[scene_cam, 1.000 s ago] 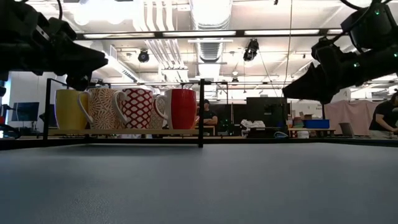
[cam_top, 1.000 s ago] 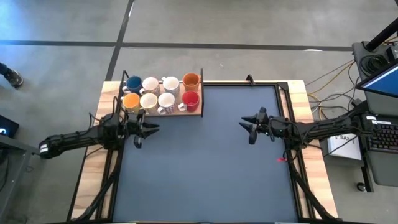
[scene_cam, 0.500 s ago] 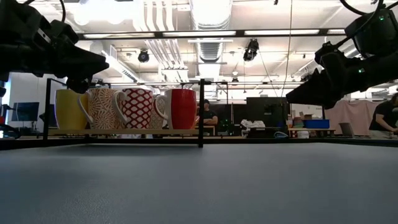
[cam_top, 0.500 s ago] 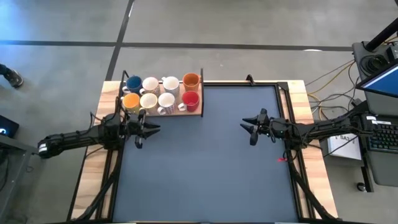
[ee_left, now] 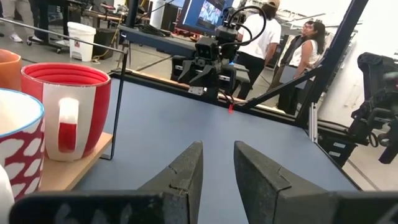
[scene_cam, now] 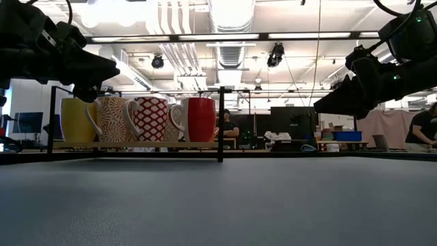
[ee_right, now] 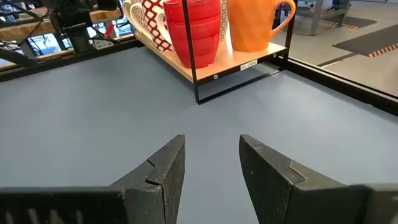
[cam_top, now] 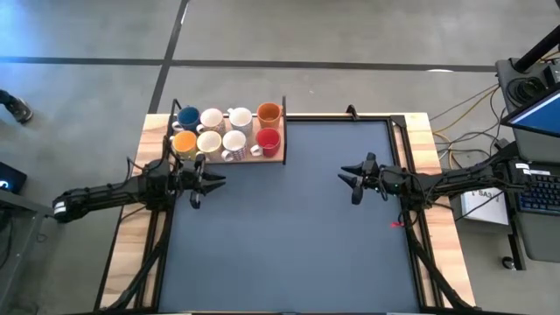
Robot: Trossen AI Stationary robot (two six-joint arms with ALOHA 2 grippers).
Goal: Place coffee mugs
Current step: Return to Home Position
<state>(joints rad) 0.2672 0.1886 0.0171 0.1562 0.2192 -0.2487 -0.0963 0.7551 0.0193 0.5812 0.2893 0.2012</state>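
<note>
High view: eight coffee mugs (cam_top: 234,140) fill the far-left shelf (cam_top: 273,158), so left gripper (cam_top: 213,181) and right gripper (cam_top: 346,183) hover empty, jaws spread.

Grey concrete floor (cam_top: 350,35); ceiling ducts (scene_cam: 229,20), striplights (scene_cam: 205,37).

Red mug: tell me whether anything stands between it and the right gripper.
Only the shelf's thin black corner post, which crosses in front of the red mug in the right wrist view. The mat between it and the open right gripper is bare.
</note>
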